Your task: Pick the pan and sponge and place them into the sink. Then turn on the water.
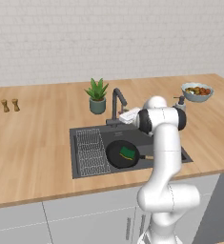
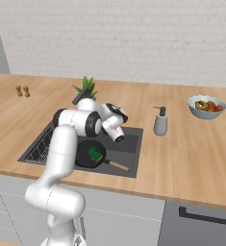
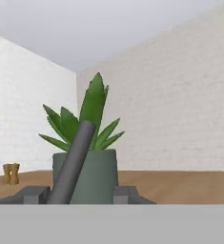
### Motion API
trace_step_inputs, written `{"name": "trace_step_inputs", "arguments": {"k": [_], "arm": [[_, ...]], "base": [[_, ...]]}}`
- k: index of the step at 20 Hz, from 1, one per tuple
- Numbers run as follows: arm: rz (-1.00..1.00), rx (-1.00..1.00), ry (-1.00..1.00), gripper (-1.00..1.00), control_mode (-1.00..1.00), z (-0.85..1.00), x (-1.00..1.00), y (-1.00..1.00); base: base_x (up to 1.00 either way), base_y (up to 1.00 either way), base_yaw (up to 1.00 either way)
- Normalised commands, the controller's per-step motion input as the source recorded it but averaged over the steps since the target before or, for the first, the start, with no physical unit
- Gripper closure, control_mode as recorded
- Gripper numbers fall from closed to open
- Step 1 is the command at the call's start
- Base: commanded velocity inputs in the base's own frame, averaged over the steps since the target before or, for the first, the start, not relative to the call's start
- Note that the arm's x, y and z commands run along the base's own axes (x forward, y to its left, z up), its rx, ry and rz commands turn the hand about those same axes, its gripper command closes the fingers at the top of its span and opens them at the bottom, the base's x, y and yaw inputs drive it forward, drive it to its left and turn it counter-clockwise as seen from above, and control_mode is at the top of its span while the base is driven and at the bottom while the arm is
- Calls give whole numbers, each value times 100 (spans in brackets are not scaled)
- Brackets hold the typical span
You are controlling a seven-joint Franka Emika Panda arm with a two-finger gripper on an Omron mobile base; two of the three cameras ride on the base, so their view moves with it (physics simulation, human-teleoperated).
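- Pan (image 1: 119, 155) lies inside the sink (image 1: 85, 132), its wooden handle pointing right, and the sponge (image 1: 127, 153) rests on it, green side up.
- We see the wire rack (image 1: 92, 151) filling the left part of the sink, just beside the pan.
- We find the faucet (image 1: 117, 106) at the sink's far edge, with the potted plant (image 1: 97, 96) just to its left on the table (image 1: 32, 143).
- Our claw (image 3: 80, 194) reaches in at the faucet base; through the hand view a grey bar of the faucet (image 3: 75, 162) rises between the two dark finger tips (image 3: 35, 194), and the plant pot (image 3: 96, 176) stands right behind it.
- We cannot tell from these views whether the fingers press on that bar or merely flank it.
- We note the soap dispenser (image 2: 160, 121) to the right of the sink, and the bowl of fruit (image 2: 207, 106) farther right, well apart from the arm.
- Two small wooden shakers (image 1: 10, 105) stand far to the left on the table.
- Our own arm hides part of the sink's right side in the left base view.
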Motion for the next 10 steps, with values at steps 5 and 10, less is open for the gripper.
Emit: {"name": "trace_step_inputs", "arguments": {"k": [5,10], "arm": [[-26,13,0,100,-100,-3,14,-93],[-25,11,4,100,-100,-3,15,-99]], "base": [[0,0,0],[0,0,0]]}}
